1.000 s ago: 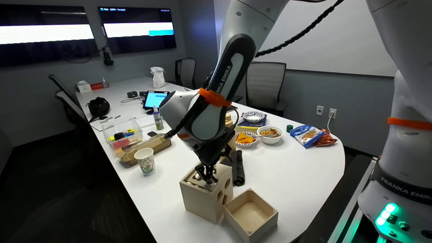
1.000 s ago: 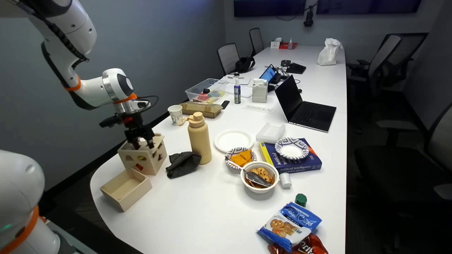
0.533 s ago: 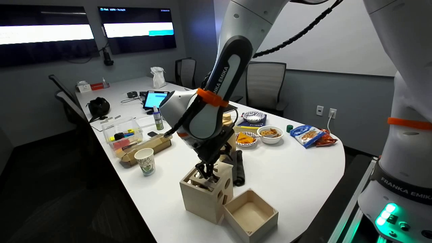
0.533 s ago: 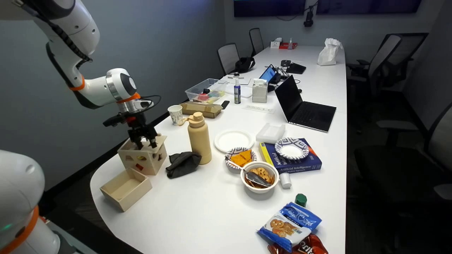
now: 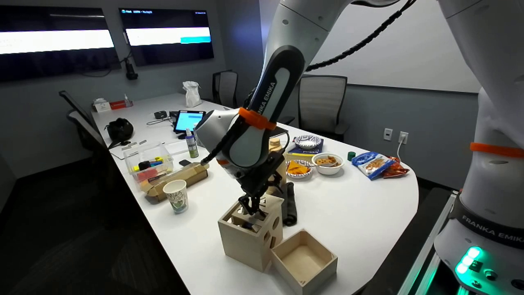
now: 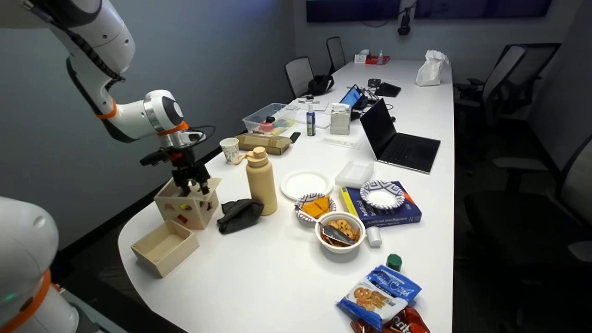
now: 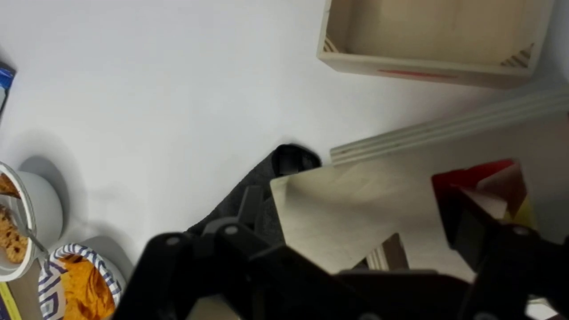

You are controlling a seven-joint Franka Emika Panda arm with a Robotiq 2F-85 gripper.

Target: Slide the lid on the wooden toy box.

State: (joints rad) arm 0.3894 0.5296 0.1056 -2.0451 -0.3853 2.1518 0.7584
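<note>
In both exterior views, the wooden toy box (image 5: 241, 245) is being supported upright by the bench (image 5: 348, 229), and its top is being covered only in part by the lid (image 7: 355, 200). At one end a gap is being left between lid and wall, through which a blue piece (image 5: 247, 225) is being shown inside the box; at the opposite end the lid is being seen to jut past the box's edge, on the side nearer a dark cloth (image 6: 240, 216). The gripper (image 6: 195, 190) is being held, pointing down, right at the lid, and its fingers (image 7: 251, 206) are being held apart. In the wrist view, one fingertip is being seen at a hole in the lid where a red piece (image 7: 491, 169) is being shown; whether the lid is being touched there is not being made clear. A lower, open wooden box (image 5: 305, 257) is being carried by the bench just beside the toy box. The cloth is being seen beside the foot of a tan bottle (image 6: 262, 189). Farther along, a paper cup (image 6: 230, 152) is being seen near a cardboard box (image 6: 266, 144). Past the bottle, a patterned bowl (image 7: 49, 286) of orange chips (image 6: 317, 206) is being shown close to a white bowl (image 6: 342, 249) of cookies (image 6: 343, 225). A red snack bag (image 6: 409, 321) is being partly covered by a blue snack bag (image 6: 379, 296).
</note>
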